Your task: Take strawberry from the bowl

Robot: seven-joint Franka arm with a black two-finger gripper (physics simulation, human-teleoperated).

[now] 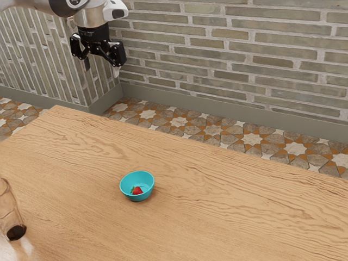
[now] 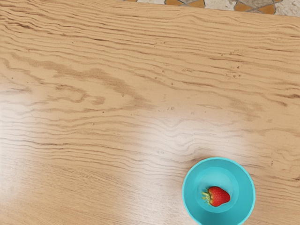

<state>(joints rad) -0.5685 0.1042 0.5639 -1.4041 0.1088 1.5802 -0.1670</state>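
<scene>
Near the exterior view's lower left corner, glass [image 1: 8,209]: clear with a dark base, on the table [image 1: 217,190]; best left outside the hand's path.
Bowl [image 1: 137,178]: blue, upright, with room for a careful reach; its rim is the likeliest thing to bump.
Strawberry [image 1: 137,191]: inside the bowl, on its side at the bottom.
Step in hand: the approach, I judge; the grasp is still to be made.
Gripper [image 1: 101,69]: high and well apart from the bowl, fingers spread, nothing between them.
Move over: centre on the fruit rather than on the bowl, keeping height until above it.
Fingers' line: across the fruit's width, clear of leaves and pointed tip.
Descent: straight down, opening narrowed if the walls seem tight, halting short of the bottom.
Squeeze: slow and light, as the fruit may roll or slip.
Lift: straight up past the rim before any sideways travel.
Wall [image 1: 244,65]: brick, far behind, no concern.
</scene>
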